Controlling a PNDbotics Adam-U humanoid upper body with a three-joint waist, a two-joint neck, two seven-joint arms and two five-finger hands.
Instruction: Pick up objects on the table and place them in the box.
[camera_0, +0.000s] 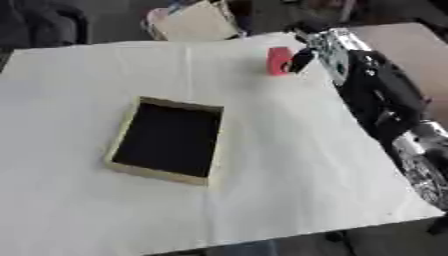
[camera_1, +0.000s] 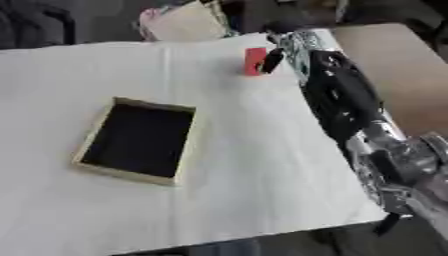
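The red object (camera_0: 278, 61), a small upright block by the look of it, stands on the white table (camera_0: 289, 165) toward one o'clock, near the far right edge. The right hand (camera_0: 302, 59) is at its right side, dark fingers touching or all but touching the block; the view is too soft there to say whether they are curled round it or merely alongside, so I cannot tell if the grasp is made.

The step in hand appears to be the pick-up of this block, at or just short of the grip. Next the hand needs a sure hold on the block, a lift clear of the cloth, and a carry toward seven o'clock, to the box (camera_0: 124, 163).

The box, shallow with pale walls and a dark floor, lies near the table's middle, at about eight o'clock from the block and well apart from it. Nothing shows inside it.

The right arm (camera_1: 337, 100) runs in from four o'clock along the table's right edge. The left hand shows in neither view.
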